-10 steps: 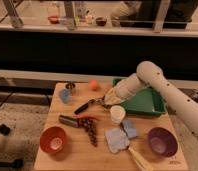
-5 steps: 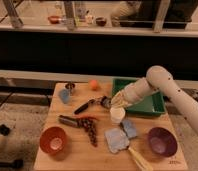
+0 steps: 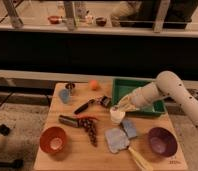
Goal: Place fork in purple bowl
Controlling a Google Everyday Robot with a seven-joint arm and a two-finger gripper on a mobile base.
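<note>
The purple bowl (image 3: pixel 162 141) stands empty at the front right of the wooden table. My gripper (image 3: pixel 117 106) is at the middle of the table, just above a white cup (image 3: pixel 117 116) and by the green tray's left edge, well left of and behind the purple bowl. The arm reaches in from the right. Pale yellowish streaks show at the gripper's tip; I cannot tell whether they are the fork. No fork lies apart on the table.
A green tray (image 3: pixel 142 86) sits at the back right. A black-handled utensil (image 3: pixel 86 106), dark grapes (image 3: pixel 91 129), an orange bowl (image 3: pixel 54 140), grey-blue sponges (image 3: pixel 117 140), a tan-handled tool (image 3: pixel 140 159), an orange ball (image 3: pixel 94 85) and a blue cup (image 3: pixel 65 96) lie around.
My gripper has moved right and slightly toward the front, from beside the black-handled utensil's head to above the white cup. The objects on the table have not moved.
</note>
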